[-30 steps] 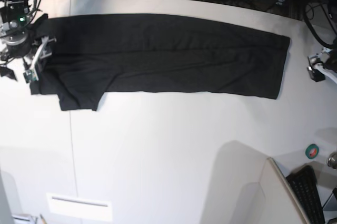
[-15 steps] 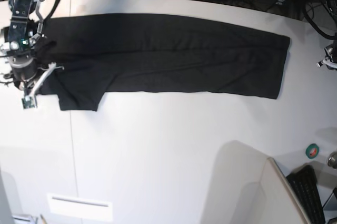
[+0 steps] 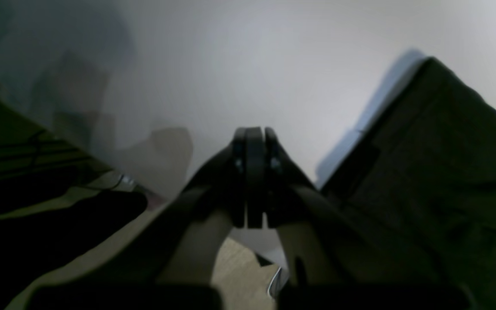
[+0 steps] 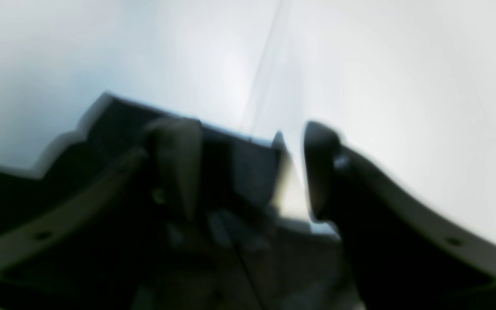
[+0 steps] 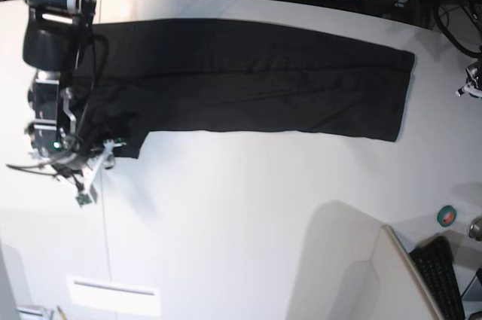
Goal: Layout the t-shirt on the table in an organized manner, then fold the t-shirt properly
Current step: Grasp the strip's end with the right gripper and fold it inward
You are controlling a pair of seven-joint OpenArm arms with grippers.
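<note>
Black t-shirt flat on table | right fingers over its corner

Looked all over for something to read and came up with nothing, no text, label, brand or number anywhere. The t-shirt shows only plain black cloth, and the table around it is bare white with no lettering that I can make out.

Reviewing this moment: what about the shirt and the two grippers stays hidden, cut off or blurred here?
- Black cloth t-shirt: left end hidden by the arm, base view; no print shows.
- Right gripper: motion-blurred, right wrist view; contact with cloth unclear.
- Left gripper: only a sliver at the base view's right edge.
</note>
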